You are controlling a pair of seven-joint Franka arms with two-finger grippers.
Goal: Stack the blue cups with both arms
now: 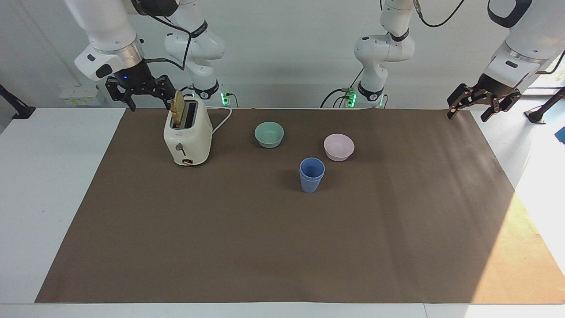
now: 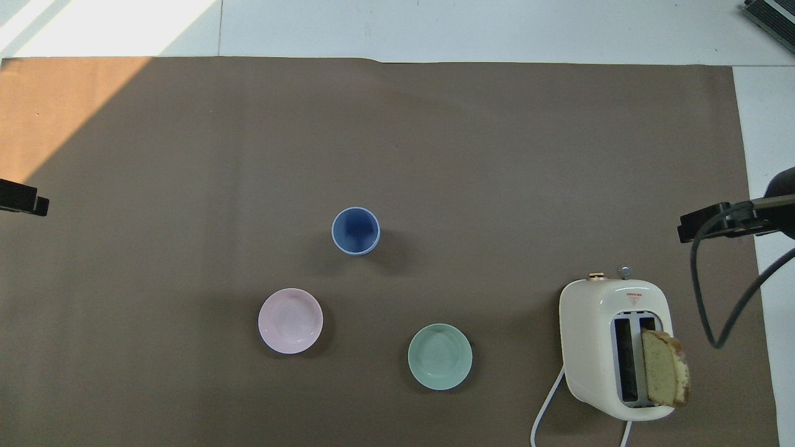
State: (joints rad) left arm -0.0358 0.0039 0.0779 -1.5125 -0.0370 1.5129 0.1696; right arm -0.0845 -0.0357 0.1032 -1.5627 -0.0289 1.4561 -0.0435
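Note:
The two blue cups (image 1: 311, 175) stand upright, one nested in the other, on the brown mat near the middle of the table; from above they show as one blue ring (image 2: 355, 231). My right gripper (image 1: 150, 105) is open and empty in the air beside the toaster, toward the right arm's end of the table. My left gripper (image 1: 468, 116) is open and empty, raised over the mat's corner at the left arm's end, where the arm waits. Both grippers are well apart from the cups.
A cream toaster (image 1: 187, 141) holds a bread slice (image 1: 178, 114) sticking up from one slot; its white cord runs toward the robots. A teal bowl (image 1: 269, 134) and a pink bowl (image 1: 338, 147) sit nearer to the robots than the cups.

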